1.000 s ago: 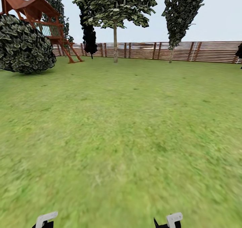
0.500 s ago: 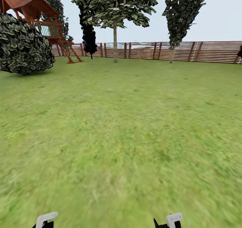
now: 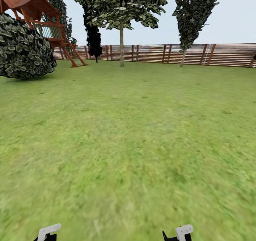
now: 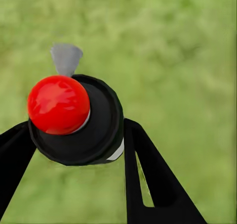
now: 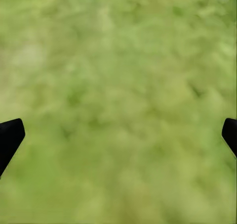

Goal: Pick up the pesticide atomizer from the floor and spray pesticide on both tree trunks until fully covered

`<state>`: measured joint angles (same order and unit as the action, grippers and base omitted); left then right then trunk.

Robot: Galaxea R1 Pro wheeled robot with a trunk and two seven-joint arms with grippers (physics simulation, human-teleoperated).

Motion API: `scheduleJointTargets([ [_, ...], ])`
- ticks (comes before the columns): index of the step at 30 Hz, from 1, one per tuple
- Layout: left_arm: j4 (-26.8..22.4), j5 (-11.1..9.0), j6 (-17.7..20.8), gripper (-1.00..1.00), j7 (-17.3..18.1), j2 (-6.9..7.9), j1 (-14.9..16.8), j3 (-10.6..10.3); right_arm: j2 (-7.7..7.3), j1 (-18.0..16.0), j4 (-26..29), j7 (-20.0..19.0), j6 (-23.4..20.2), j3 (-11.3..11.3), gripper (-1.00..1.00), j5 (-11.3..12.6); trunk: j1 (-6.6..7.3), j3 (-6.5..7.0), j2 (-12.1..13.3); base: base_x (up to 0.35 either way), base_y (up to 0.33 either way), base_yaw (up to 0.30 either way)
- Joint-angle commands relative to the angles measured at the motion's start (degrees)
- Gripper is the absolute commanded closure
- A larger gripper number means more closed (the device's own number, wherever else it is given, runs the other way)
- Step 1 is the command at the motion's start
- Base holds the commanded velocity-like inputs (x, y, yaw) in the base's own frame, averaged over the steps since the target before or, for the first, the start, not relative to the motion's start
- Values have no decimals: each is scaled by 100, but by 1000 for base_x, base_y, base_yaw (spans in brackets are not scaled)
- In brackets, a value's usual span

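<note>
The pesticide atomizer [image 4: 74, 117], a black round body with a glossy red knob and a small grey nozzle, sits between the two black fingers [image 4: 148, 179] of my left gripper [image 4: 74, 140], which is shut on it above the grass. My right gripper [image 5: 118, 135] is open, with blurred lawn between its black fingertips [image 5: 9, 137]. In the head view the white wrist parts of the left arm [image 3: 48, 231] and the right arm [image 3: 182, 231] show at the bottom edge. Far ahead by the fence stands a tree [image 3: 121, 3] with a pale straight tree trunk [image 3: 122, 45].
Green grass floor [image 3: 128, 134] stretches to a brown slat fence [image 3: 213, 54]. A round leafy bush [image 3: 23, 47] and a red-brown wooden play tower [image 3: 46, 21] stand at the far left. A dark conifer [image 3: 94, 38] and a tall narrow tree [image 3: 192, 14] rise near the fence.
The whole head view has shifted a little, with the bush sliding left and the fence line staying far: the camera has moved. Both arms hold the same pose.
</note>
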<state>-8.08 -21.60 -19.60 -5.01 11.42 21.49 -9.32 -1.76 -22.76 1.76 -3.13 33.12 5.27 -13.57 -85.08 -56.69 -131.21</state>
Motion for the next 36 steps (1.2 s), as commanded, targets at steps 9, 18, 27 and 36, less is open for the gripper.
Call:
scheduleJointTargets([
  [9,-1,-2,0,100,0,34,4,6,0,0,-1,-4,-7,0,-100,0,0,0,0,339,0,0],
  [18,-1,15,0,100,0,11,1,0,0,0,-1,-12,-7,0,-100,-2,0,0,0,339,0,0],
  [27,-1,33,0,100,0,7,4,0,0,0,-1,5,-7,0,-100,-1,0,0,0,339,0,0],
  [36,-1,33,0,100,0,0,4,0,0,0,-1,6,-7,0,-100,-5,0,0,0,339,0,0],
])
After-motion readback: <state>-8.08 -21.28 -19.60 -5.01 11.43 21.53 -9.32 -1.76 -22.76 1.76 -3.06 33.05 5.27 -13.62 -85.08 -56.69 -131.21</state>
